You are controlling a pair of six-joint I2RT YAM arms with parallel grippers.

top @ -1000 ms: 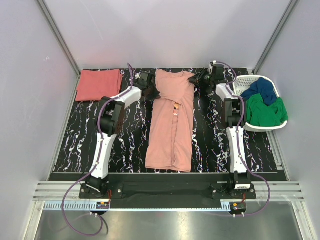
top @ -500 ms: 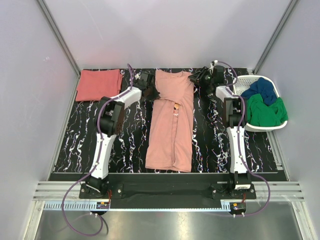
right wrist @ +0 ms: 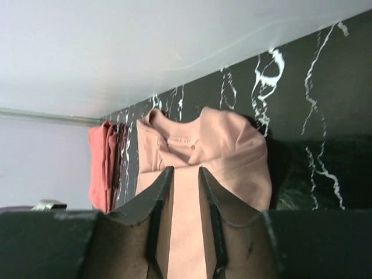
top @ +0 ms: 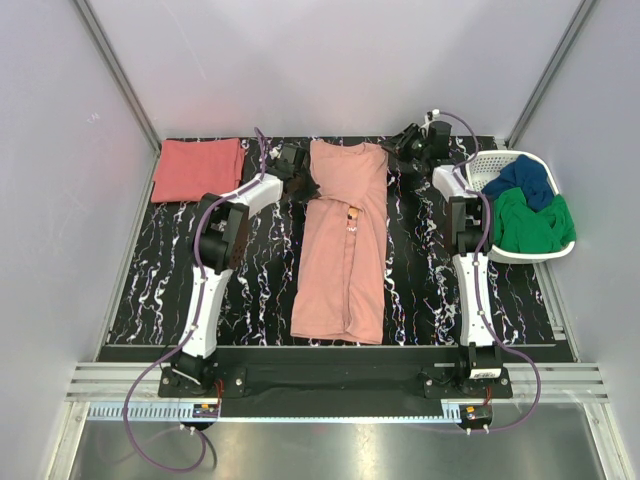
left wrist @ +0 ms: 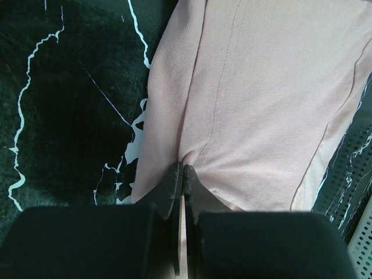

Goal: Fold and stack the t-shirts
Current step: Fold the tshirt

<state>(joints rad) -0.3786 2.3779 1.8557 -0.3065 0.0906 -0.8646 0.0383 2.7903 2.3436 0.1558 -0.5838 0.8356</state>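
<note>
Pink shirt [top: 345, 250]: long folded strip on the tabletop [top: 260, 290], awaiting your crosswise fold.
Left hand [left wrist: 181, 174]: pinching its far left corner, likely to let go.
Right hand [right wrist: 184, 170]: slightly spread, empty.
Red shirt [top: 198, 170]: folded far left, probably your stack base.

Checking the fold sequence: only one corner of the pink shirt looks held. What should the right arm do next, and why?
Probably lower the right gripper onto the pink shirt's far right corner and pinch: it hangs open off the cloth, while the left gripper pinches the far left edge.
</note>
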